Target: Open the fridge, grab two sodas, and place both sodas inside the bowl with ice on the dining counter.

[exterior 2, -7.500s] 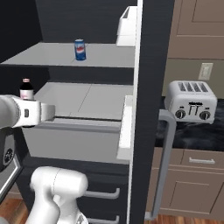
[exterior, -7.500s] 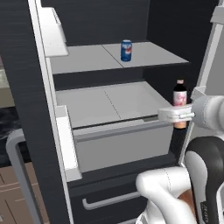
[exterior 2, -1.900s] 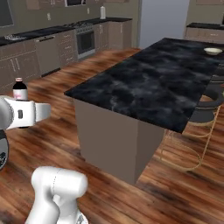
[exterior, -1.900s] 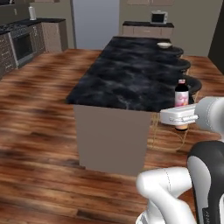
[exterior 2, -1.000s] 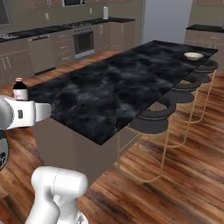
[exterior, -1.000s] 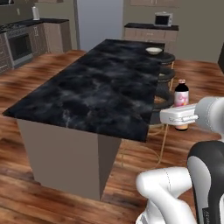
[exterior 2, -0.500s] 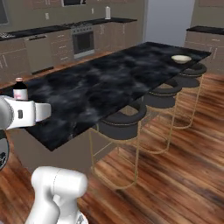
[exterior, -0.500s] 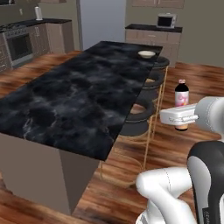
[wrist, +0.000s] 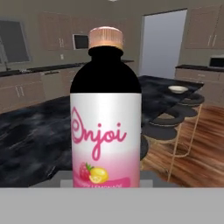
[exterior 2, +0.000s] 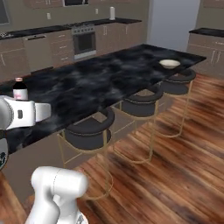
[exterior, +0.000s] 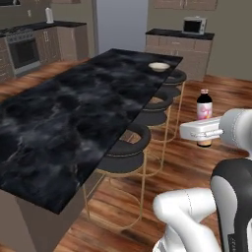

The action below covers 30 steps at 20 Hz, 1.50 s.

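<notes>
The pincer is pinching the bottle, which stands upright in its grip with the copper-coloured cap on top and the pink label facing the hand camera. It hangs over the wooden floor on the stool side of the dining surface, level with the middle stools and apart from the marble edge.

The bowl sits at the far end of the black top, close to the edge above the farthest stool, well apart from the bottle. To my eye the step in hand is the carry, and doing it well means bringing the base nearer that far end before reaching, keeping the bottle upright, passing it over the stool backs and the marble edge, then lowering it inside the tan rim, not onto it.

From here the bowl is too small to tell whether ice lies in it. The fingertips are covered by the bottle in the hand view, and in the right base view just the cap and shoulder of the bottle rise above the white hand. The blue can I cannot place
</notes>
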{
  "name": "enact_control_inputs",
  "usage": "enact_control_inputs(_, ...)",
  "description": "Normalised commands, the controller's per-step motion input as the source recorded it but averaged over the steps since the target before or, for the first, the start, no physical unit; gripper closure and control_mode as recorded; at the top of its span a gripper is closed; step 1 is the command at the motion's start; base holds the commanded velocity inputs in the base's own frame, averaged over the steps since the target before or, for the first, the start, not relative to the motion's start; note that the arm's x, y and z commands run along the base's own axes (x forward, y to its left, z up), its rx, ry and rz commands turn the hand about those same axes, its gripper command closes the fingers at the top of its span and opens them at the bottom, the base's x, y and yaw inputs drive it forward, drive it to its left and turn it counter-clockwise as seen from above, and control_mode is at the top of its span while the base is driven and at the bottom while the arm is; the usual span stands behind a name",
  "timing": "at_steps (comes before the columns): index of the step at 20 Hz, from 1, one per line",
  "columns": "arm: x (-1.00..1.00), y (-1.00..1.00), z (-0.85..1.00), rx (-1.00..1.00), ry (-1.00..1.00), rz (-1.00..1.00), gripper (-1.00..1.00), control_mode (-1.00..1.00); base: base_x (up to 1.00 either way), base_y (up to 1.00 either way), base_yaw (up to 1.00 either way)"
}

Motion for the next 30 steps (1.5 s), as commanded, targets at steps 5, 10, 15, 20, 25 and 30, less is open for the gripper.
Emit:
enact_control_inputs(5,0.00,0.00,0.00,0.00,0.00,0.00,1.00,1.00,0.51,-0.91,0.26)
enact_control_inputs(10,0.00,0.00,0.00,0.00,0.00,0.00,1.00,1.00,0.54,-0.87,0.28)
enact_control_inputs(15,0.00,0.00,0.00,0.00,0.00,0.00,1.00,1.00,0.53,-0.85,0.29)
enact_control_inputs(20,0.00,0.00,0.00,0.00,0.00,0.00,1.00,1.00,0.50,-0.88,0.28)
enact_control_inputs(25,0.00,0.00,0.00,0.00,0.00,0.00,1.00,1.00,0.40,-0.92,0.27)
enact_control_inputs(30,0.00,0.00,0.00,0.00,0.00,0.00,1.00,1.00,0.35,-0.93,0.28)
